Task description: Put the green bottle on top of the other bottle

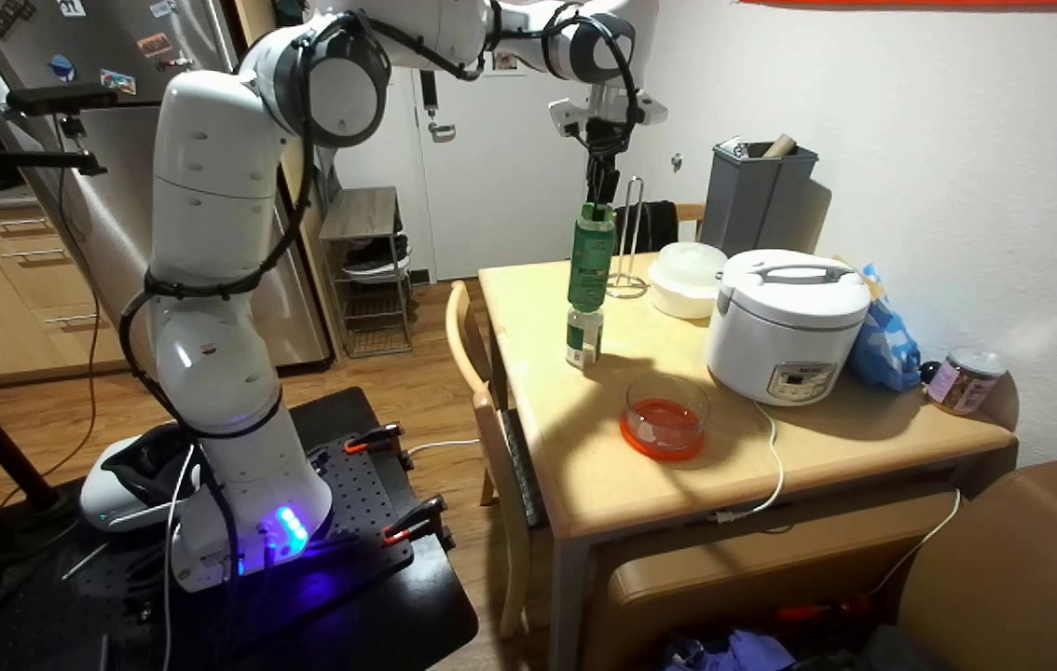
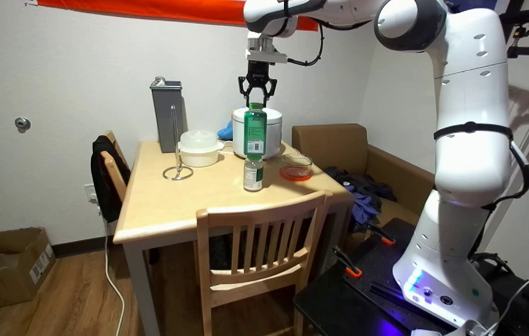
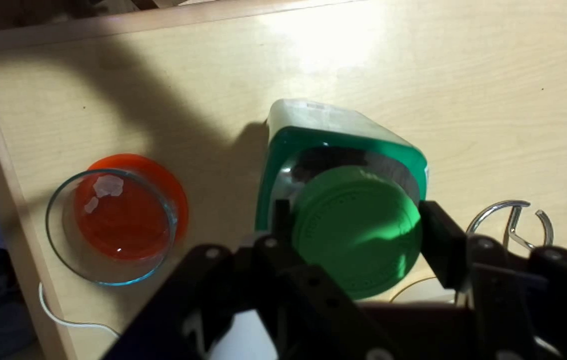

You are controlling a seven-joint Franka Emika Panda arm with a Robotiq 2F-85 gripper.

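Both dark fingers (image 3: 438, 237) of the gripper (image 2: 256, 102) sit tight against the green cap (image 3: 356, 235), at nine and three o'clock in the wrist view, so from where I stand the jaws are narrow and hold the green bottle (image 2: 255, 130) by its cap alone. That bottle hangs nearly upright, at six o'clock below the gripper in both exterior views, and directly under it the lower bottle (image 2: 253, 176) stands on the table (image 2: 185, 196). Whether the base rests on the lower bottle's green top (image 2: 254, 158) or hovers just above, I can't tell.

That joint worries me. If the fingers spread while there is a gap, the green bottle would drop and could glance off. The perch looks narrower than the base, so a placing slightly off-centre might be enough to topple it. Pressing down too hard is the opposite danger: the lower bottle might skid or tip. And on release, one finger dragging on the cap could pull both bottles sideways.

Farther out, a tumble towards nine o'clock in the wrist view could hit the glass bowl (image 3: 136, 281) on its orange-red disc (image 3: 179, 205); towards three, the metal stand (image 3: 513, 215). Beyond, at three o'clock from the lower bottle in an exterior view, the white rice cooker (image 1: 788, 326) seems less likely to be struck.
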